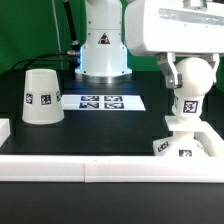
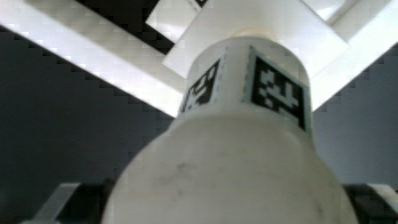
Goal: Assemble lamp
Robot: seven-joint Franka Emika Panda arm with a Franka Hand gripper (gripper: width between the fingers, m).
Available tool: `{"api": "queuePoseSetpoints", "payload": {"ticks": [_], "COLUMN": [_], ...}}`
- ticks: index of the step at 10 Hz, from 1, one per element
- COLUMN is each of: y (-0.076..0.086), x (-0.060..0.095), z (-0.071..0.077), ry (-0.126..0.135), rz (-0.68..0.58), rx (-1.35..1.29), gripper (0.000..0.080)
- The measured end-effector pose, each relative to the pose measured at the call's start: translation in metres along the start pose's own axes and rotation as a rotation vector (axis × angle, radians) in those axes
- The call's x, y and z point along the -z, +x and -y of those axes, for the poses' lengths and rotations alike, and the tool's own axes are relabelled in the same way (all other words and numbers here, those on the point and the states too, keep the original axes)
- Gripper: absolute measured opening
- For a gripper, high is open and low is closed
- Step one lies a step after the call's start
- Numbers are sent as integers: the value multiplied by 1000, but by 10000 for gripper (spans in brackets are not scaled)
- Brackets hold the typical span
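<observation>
The white bulb (image 1: 188, 100) stands upright at the exterior view's right, its tagged neck down on the low blocky base (image 1: 184, 147). My gripper (image 1: 189, 76) is shut on the bulb's ball from above. In the wrist view the bulb (image 2: 231, 150) fills the picture, with neck tags showing, the base (image 2: 267, 25) beyond it, and a dark finger (image 2: 68, 200) at each side of the ball; the gripper (image 2: 222, 208) closes round it. The cone shade (image 1: 42, 97) stands wide end down at the exterior view's left, apart from the rest.
The marker board (image 1: 103, 101) lies flat between the shade and the arm's white pedestal (image 1: 103, 55). White rail-like border blocks (image 1: 100, 166) run along the front edge and rise at the right beside the base.
</observation>
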State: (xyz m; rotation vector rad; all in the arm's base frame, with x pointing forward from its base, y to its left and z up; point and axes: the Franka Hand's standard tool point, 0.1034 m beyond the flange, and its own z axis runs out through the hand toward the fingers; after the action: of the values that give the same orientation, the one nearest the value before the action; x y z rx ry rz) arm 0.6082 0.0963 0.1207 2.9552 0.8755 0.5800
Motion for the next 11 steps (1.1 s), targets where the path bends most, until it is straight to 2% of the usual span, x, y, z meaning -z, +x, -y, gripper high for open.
{"api": "queuePoseSetpoints", "payload": {"ticks": [2, 5, 7, 11], "y": [-8, -18, -18, -16], "x": [-1, -1, 3, 23], "z": [2, 1, 0, -7], "ry": [1, 5, 4, 41], "rz": [7, 22, 25, 112], "rx": [-2, -11, -12, -22], "gripper": [689, 696, 699, 699]}}
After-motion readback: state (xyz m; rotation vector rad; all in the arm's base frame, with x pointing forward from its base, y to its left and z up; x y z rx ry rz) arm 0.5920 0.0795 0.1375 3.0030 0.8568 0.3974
